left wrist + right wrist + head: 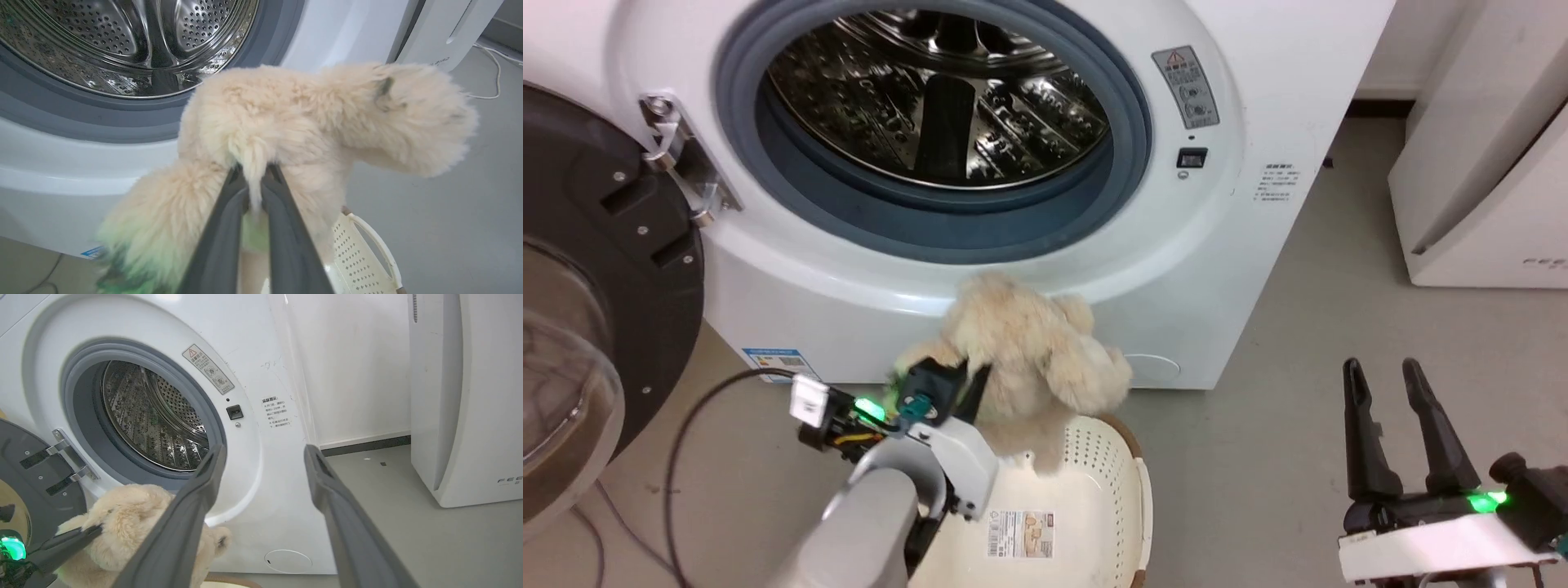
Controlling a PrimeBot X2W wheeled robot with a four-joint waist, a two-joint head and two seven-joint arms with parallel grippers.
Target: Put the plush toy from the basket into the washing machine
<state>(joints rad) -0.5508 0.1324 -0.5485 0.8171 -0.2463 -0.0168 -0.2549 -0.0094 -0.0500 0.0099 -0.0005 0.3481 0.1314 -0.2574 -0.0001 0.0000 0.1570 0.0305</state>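
The task looks about half done. The plush toy (1029,359) hangs over the basket (1131,482) at the lower centre of the head view. The left end effector (968,384) is clamped on a tuft of its fur, with the two fingers nearly together in the left wrist view. The toy is not yet in the washing machine (1225,245): it sits just below the grey seal (980,233), in front of the white front panel. It has yet to be raised over the lip of the port, pushed into the drum (939,106) and released. The door (605,269) stands wide open at the left of the frame, so the port is free. The right end effector (1382,376), fingers apart and holding nothing, hangs at the lower right over bare floor (1258,457), well apart from the toy's likely way in
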